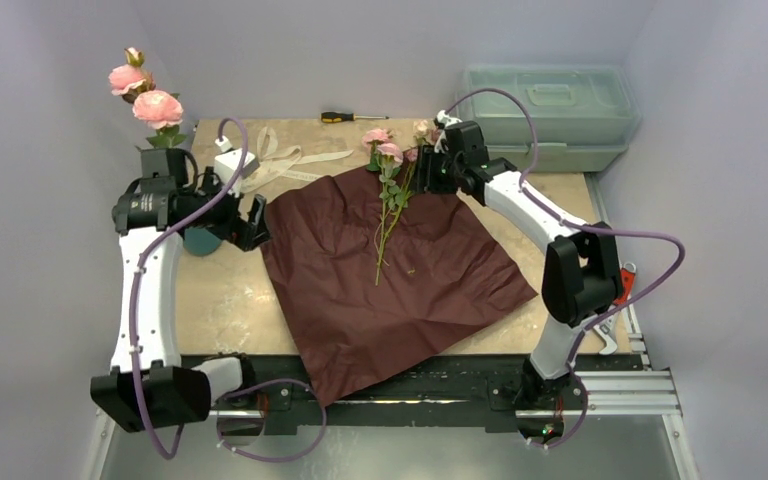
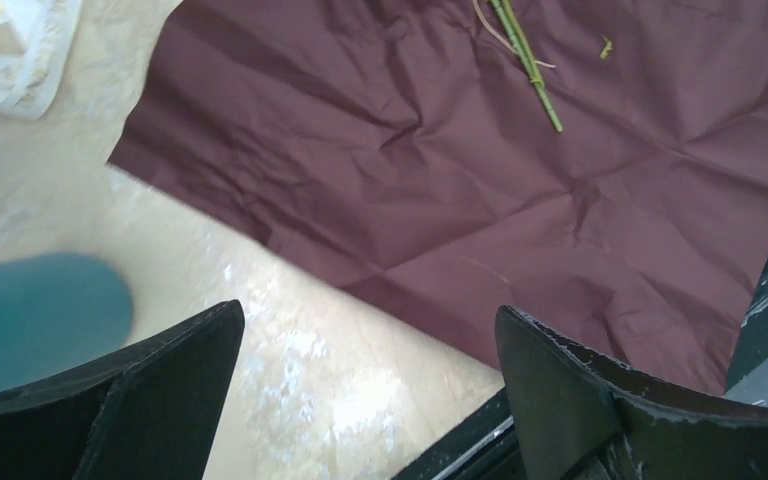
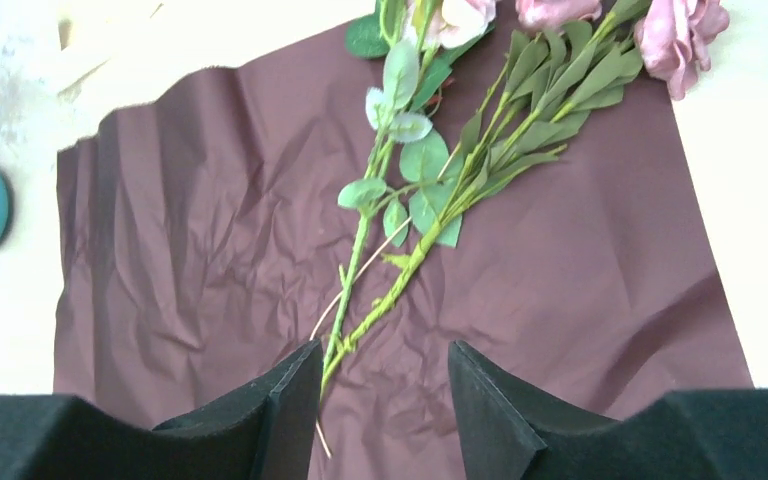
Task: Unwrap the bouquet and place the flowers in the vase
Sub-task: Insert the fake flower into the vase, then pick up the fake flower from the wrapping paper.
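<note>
On the beige table [image 1: 230, 300], between lilac walls [image 1: 360, 50], paper [image 1: 430, 280] lies flat under the flowers [image 1: 390, 200]; left gripper [image 2: 370, 310] gapes beside the vase [image 1: 200, 242], right gripper [image 3: 385, 347] half-spread over their stems.

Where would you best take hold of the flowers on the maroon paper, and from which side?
Grip the flowers by their bare lower stems, below the leaves, where they run close together. Come from above, closing across them: they lie flat on the wrapping paper, and the blooms and leaves at the far end are bulky. The right end effector hovers near the blooms.
</note>
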Tool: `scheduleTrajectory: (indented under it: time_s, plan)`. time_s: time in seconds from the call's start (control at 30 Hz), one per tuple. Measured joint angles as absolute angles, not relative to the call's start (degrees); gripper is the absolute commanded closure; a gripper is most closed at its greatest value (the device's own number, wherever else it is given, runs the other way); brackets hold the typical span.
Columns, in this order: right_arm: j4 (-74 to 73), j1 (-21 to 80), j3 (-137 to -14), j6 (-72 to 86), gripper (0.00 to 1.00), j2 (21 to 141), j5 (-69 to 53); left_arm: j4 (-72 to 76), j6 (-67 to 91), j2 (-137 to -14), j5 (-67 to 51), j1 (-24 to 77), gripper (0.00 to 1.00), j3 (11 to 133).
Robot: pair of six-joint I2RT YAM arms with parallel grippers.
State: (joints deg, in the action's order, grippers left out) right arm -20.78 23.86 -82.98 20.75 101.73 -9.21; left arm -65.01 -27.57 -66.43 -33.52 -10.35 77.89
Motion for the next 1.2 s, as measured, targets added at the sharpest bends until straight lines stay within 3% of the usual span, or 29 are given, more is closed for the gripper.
scheduleTrajectory:
  time_s: [0.17, 0.3, 1.1, 1.2]
  plan:
    - [-17.2, 23.7, -86.6, 22.0, 0.59, 107.3, -6.9, -61.8, -28.3, -71.7, -34.5, -4.4, 0.04, 77.9]
    - [-15.4, 24.1, -89.9, 22.8, 0.59, 113.1, -6.5, -58.6, -28.1, -73.8, -34.2, -0.5, 0.04, 77.7]
    - [-11.8, 29.1, -106.2, 26.1, 0.56, 134.6, -3.5, -48.6, -21.3, -77.5, -34.0, -0.5, 0.04, 75.9]
    - [-12.1, 29.6, -106.2, 27.0, 0.65, 134.9, -1.9, -48.1, -20.4, -77.9, -33.9, -0.5, 0.04, 75.9]
